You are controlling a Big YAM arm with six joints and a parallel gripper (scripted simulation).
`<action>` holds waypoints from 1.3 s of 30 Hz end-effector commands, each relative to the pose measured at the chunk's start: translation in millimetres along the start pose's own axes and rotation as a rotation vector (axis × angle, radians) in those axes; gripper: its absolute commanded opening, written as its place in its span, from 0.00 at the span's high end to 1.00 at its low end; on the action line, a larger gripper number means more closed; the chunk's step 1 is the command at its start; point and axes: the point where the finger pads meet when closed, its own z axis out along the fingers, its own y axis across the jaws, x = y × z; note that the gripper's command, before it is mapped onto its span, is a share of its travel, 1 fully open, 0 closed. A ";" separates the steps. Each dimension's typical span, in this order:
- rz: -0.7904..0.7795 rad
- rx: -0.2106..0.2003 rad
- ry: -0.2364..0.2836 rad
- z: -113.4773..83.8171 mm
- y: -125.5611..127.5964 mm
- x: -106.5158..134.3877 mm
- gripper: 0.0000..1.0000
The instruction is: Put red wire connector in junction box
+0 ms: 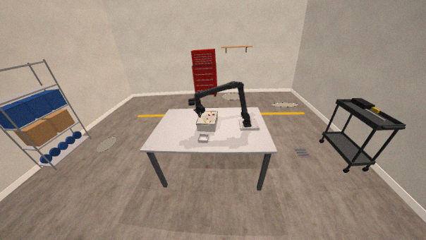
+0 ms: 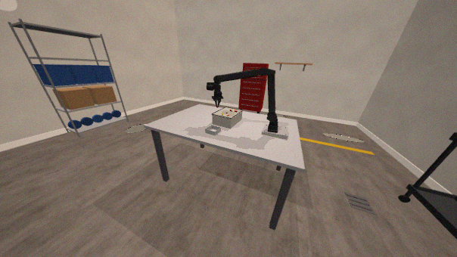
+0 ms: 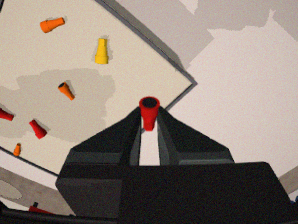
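Observation:
My gripper point(image 3: 149, 113) is shut on a red wire connector point(image 3: 149, 112), held upright between the fingertips. It hangs above the near corner of the tool case's cream lid point(image 3: 73, 76). On the lid lie more red connectors point(image 3: 37, 128), orange ones point(image 3: 52, 24) and a yellow one point(image 3: 101, 51). In the top view the gripper point(image 1: 199, 112) is over the left edge of the tool case point(image 1: 207, 121); the small steel junction box point(image 1: 203, 138) sits on the table in front of the case. The exterior view shows the gripper point(image 2: 217, 101) above the case point(image 2: 227, 119), with the junction box point(image 2: 212, 130) to the case's front left.
The arm's base plate point(image 1: 249, 125) stands right of the case on the white table point(image 1: 209, 133). A shelf rack point(image 1: 35, 113) is at the left wall, a red tool cabinet point(image 1: 204, 70) at the back, a black cart point(image 1: 363, 130) at the right.

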 end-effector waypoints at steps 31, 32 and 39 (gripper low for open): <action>0.018 0.024 0.003 -12.9 -80.5 -148.3 0.90; 0.017 0.024 0.003 -13.1 -80.7 -148.6 0.90; 0.021 0.024 0.003 -13.1 -80.2 -146.3 0.90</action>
